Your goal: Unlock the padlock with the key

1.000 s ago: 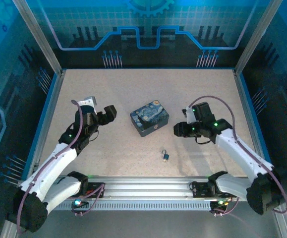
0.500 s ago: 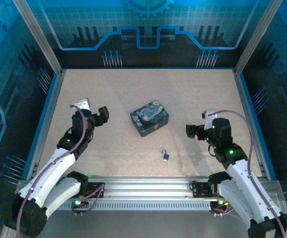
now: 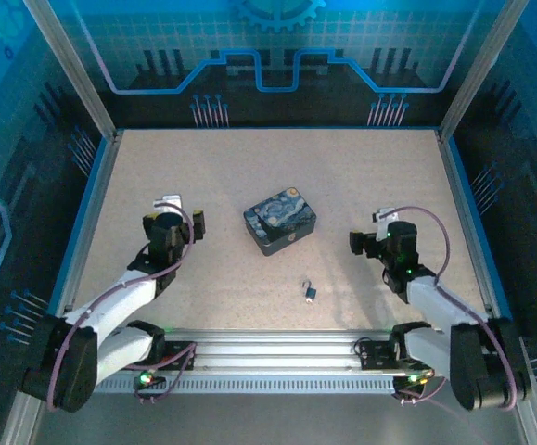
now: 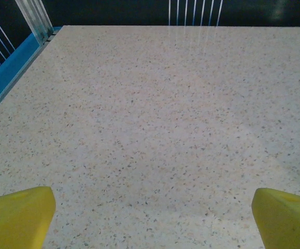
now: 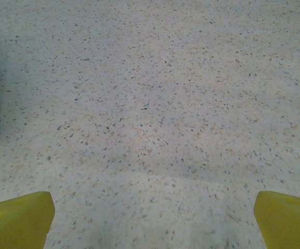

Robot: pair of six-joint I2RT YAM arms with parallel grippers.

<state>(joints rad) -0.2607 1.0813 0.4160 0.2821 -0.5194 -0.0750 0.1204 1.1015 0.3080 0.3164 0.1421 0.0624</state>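
Item: padlock [image 3: 311, 293], lying on the surface [image 3: 249, 167] near its front edge, nearer than the tin [image 3: 280, 221], between both arms. Judged light, rigid, slippery metal; pinch the body's flat sides. State: left fingers [image 4: 15, 218] and right fingers [image 5: 287, 220] spread wide, empty.

Soft light is falling evenly on the table [image 3: 361, 176] around the tin [image 3: 280, 222], which is throwing only a faint shadow, while a cyan glow is tinting the walls [image 3: 18, 139] behind the tin (the top view is looking slightly soft). In the wrist views the speckled surface is showing bright and sharp, the yellow fingertips [image 4: 17, 215] are blurring at the bottom corners, and pale streaks are glinting at the table's far edge.
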